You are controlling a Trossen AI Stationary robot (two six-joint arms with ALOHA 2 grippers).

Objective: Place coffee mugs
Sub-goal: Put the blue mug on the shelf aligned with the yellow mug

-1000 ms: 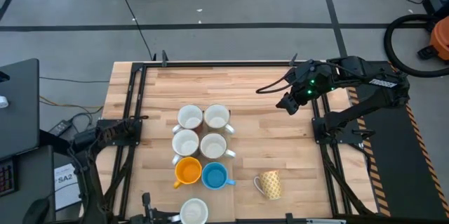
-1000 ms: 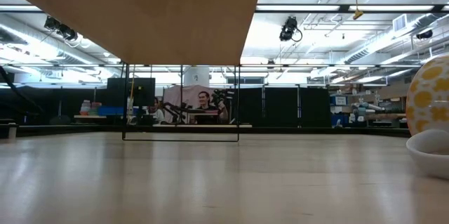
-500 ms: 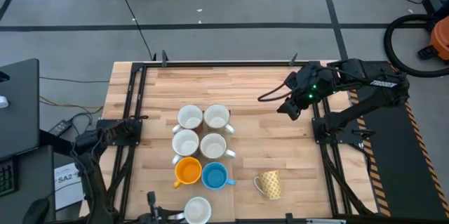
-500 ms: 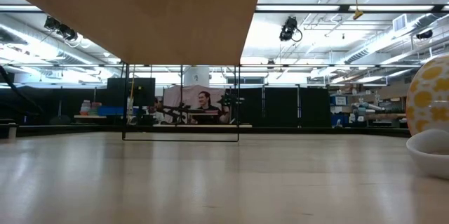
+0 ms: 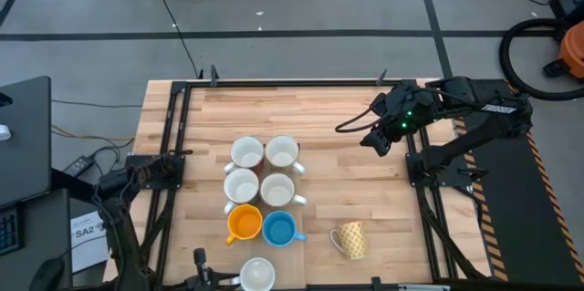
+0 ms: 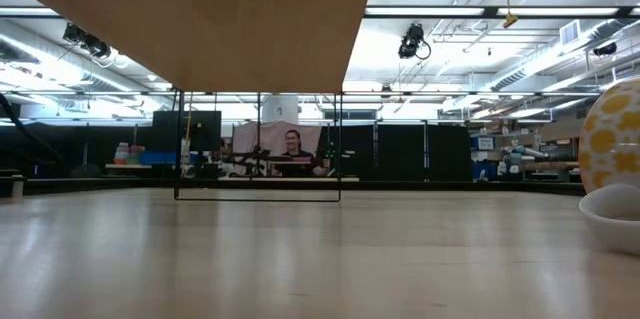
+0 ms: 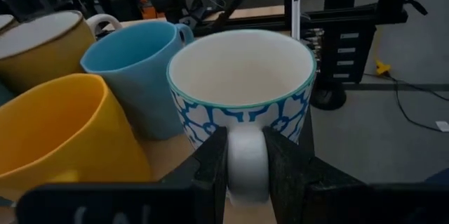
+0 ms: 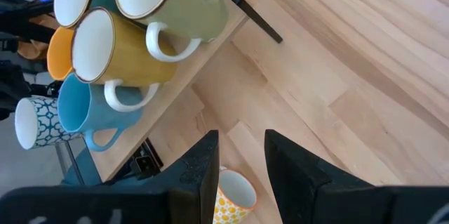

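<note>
Six mugs stand upright in a block of two columns at the table's middle: four white inside with coloured outsides, one orange (image 5: 244,222), one bright blue (image 5: 279,228). A yellow patterned mug (image 5: 349,239) sits alone to their right. My left gripper (image 7: 247,182) is at the near edge, shut on the blue-and-white patterned mug (image 5: 256,275), just near of the orange and blue mugs. My right gripper (image 5: 374,140) is open and empty above the table's far right part. My left gripper pinches the patterned mug's white handle (image 7: 247,155) between its two fingers (image 7: 212,168). The fingers come about level from the table's left, one on each side of the handle. The mug is upright, its mouth up; whether its base is on the table I cannot tell.
Black frame rails (image 5: 173,127) run along the table's left and right sides. Bare wood (image 5: 319,113) lies far of and to the right of the mug block. In the low view a person (image 6: 290,144) sits in the room beyond the table.
My left gripper has gone a little toward the table's right edge with the patterned mug, which stays upright. My right gripper has shifted slightly toward the near edge and then kept still.
</note>
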